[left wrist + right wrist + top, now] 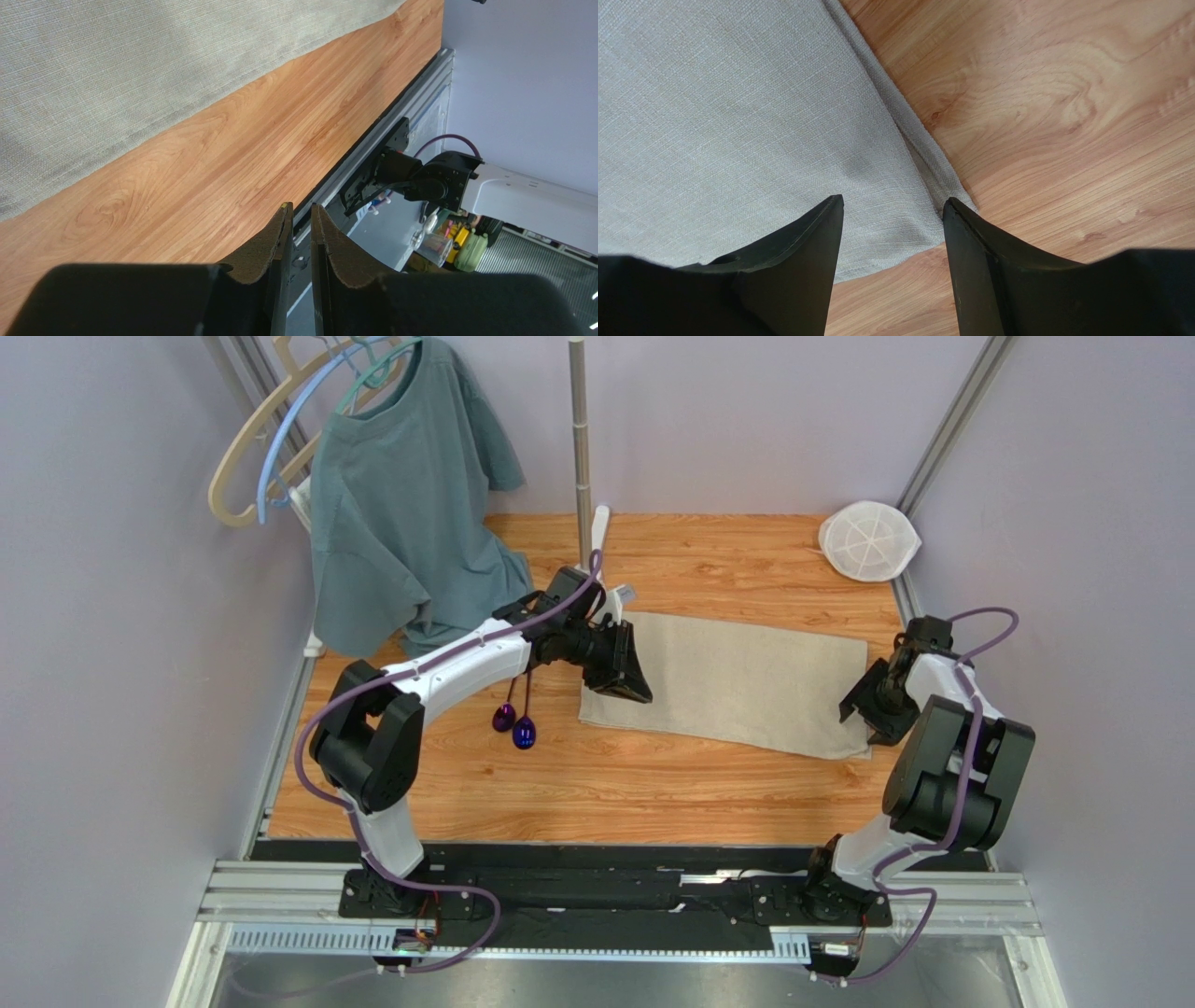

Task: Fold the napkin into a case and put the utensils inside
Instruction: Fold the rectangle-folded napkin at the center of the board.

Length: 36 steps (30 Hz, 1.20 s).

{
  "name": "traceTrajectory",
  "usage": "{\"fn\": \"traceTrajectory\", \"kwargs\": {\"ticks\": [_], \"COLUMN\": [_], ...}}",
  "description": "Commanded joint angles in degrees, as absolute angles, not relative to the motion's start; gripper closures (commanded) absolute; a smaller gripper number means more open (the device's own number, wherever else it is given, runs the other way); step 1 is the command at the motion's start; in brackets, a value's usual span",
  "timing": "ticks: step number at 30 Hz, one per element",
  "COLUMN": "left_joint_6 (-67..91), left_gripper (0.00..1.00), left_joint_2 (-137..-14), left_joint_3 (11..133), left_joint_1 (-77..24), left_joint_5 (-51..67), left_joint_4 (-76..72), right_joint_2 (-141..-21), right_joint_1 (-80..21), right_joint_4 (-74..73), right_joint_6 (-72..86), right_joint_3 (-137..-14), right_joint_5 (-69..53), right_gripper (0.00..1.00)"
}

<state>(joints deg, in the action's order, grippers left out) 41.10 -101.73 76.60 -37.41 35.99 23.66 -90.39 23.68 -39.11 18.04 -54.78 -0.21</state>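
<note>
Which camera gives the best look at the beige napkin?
Top external: the whole napkin shows, flat on the wooden table. Left wrist catches only a strip along one edge; right wrist only one corner, close up, with layered edges.

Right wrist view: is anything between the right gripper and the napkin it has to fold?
Nothing visible does. The right gripper is open over one corner of the napkin, with only bare cloth and the wooden table showing in the gap.
</note>
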Motion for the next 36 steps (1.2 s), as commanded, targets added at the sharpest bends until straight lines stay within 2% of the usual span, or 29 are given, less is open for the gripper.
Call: {"fn": "traceTrajectory", "kwargs": {"ticks": [1, 7, 13, 16, 17, 21, 27, 36], "left_joint_6": [41.66, 41.84, 41.66, 41.75, 41.66, 41.57, 41.84, 41.49], "left_gripper": [0.77, 0.77, 0.77, 0.76, 0.77, 0.77, 0.77, 0.77], "left_joint_2": [-101.78, -101.51, -101.25, -101.25, -101.16, -101.07, -100.99, -100.90], "left_joint_3": [76.55, 76.64, 76.55, 76.46, 76.46, 76.38, 76.38, 76.29], "left_joint_1": [-37.27, -37.35, -37.35, -37.35, -37.27, -37.35, -37.35, -37.27], "left_joint_5": [37.44, 37.79, 37.71, 37.62, 37.62, 37.62, 37.97, 37.53], "left_joint_4": [21.80, 21.62, 21.71, 21.62, 21.53, 21.45, 21.09, 20.92], "right_joint_2": [-90.09, -88.94, -94.92, -95.19, -94.84, -91.94, -91.76, -99.93], "right_joint_1": [23.64, 23.64, 23.64, 23.73, 23.73, 23.64, 23.03, 21.80], "right_joint_4": [-38.67, -39.64, -38.50, -40.42, -41.82, -42.54, -37.54, -31.91], "right_joint_6": [17.40, 18.37, 20.64, 21.97, 22.41, 20.84, 14.78, 9.32], "right_joint_3": [-54.93, -56.60, -60.02, -61.08, -61.26, -60.91, -62.05, -66.80], "right_joint_5": [-3.86, -7.29, -7.04, -0.20, 6.35, 13.97, 6.61, 1.32], "right_gripper": [0.43, 0.44, 0.44, 0.44, 0.44, 0.44, 0.45, 0.47]}}
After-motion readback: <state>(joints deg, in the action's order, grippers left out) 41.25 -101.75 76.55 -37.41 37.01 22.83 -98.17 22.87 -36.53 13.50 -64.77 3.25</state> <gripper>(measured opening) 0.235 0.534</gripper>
